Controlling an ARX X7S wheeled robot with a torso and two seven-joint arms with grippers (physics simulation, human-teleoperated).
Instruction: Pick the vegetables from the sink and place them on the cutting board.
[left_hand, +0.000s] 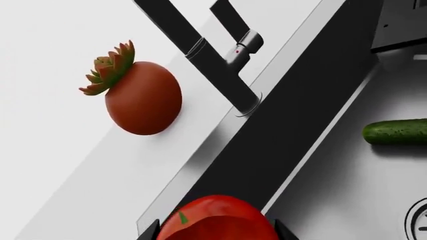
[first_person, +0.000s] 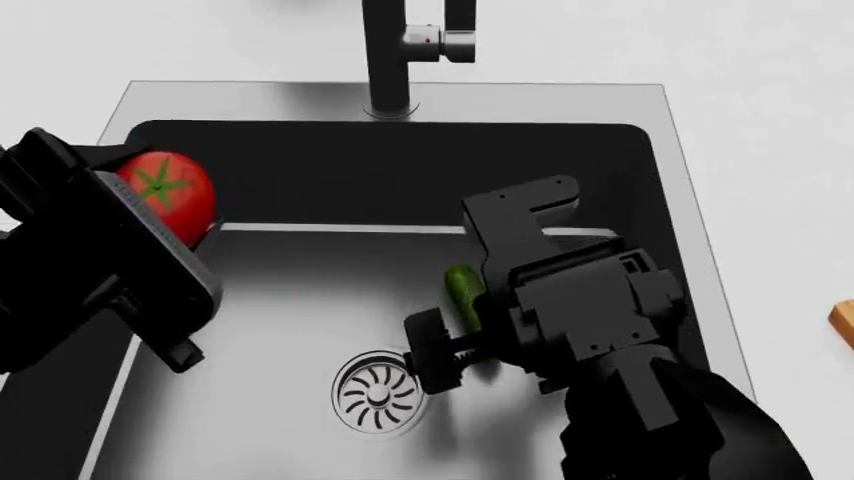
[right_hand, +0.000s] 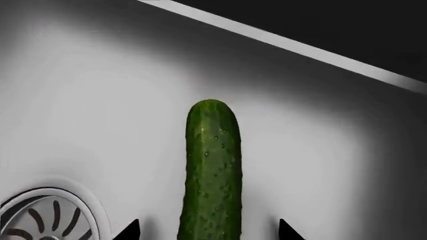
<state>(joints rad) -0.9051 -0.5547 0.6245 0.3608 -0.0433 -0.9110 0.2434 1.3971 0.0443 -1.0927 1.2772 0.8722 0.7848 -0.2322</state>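
My left gripper (left_hand: 217, 233) is shut on the red tomato (left_hand: 215, 218), a fingertip pressed against each side. In the head view the tomato (first_person: 170, 190) is held up over the left rim of the sink (first_person: 627, 105). The dark green cucumber (right_hand: 212, 165) lies on the sink floor. My right gripper (right_hand: 208, 231) is open and straddles its near end, with a gap on each side. The cucumber also shows in the head view (first_person: 463, 293) and in the left wrist view (left_hand: 395, 132). Only a wooden corner of the cutting board (first_person: 843, 325) shows, at the right edge.
The dark faucet (first_person: 387, 60) stands behind the sink's back rim. The round slotted drain (first_person: 378, 392) is in the floor beside the cucumber. A red fruit with a reddish-green leafy top sits on the white counter near the faucet (left_hand: 233, 57).
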